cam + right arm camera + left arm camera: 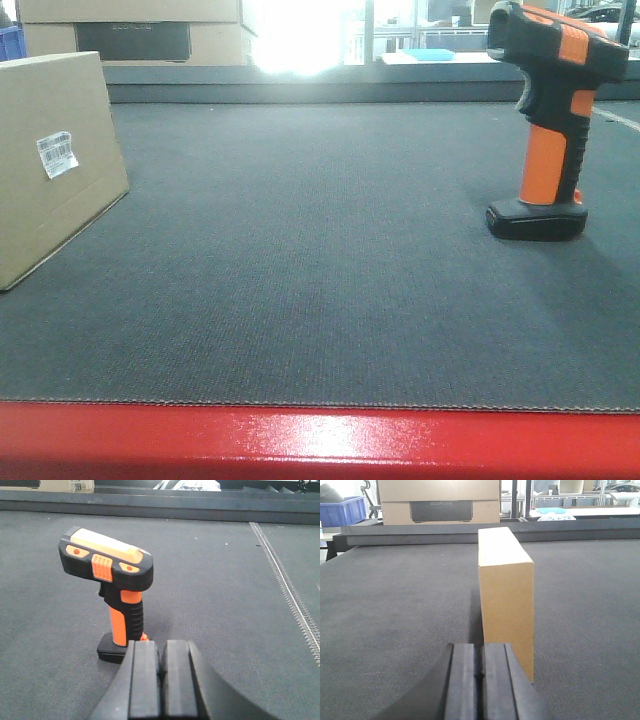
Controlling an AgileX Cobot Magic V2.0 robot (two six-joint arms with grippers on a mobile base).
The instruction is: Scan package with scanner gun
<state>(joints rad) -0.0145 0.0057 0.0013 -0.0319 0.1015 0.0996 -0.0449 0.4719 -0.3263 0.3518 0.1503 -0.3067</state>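
A brown cardboard package (50,160) stands on edge at the left of the dark mat, with a white barcode label (57,154) on its face. In the left wrist view the package (506,595) stands narrow end on, just beyond my left gripper (482,652), which is shut and empty. An orange and black scanner gun (548,110) stands upright on its base at the right. In the right wrist view the scanner gun (112,580) stands just ahead and left of my right gripper (161,650), which is shut and empty. Neither gripper shows in the front view.
The dark grey mat (320,270) covers the table, with a red front edge (320,440). A raised dark ledge (300,85) runs along the back. Cardboard boxes (440,502) and a blue crate (342,510) stand behind it. A seam strip (290,595) runs along the right.
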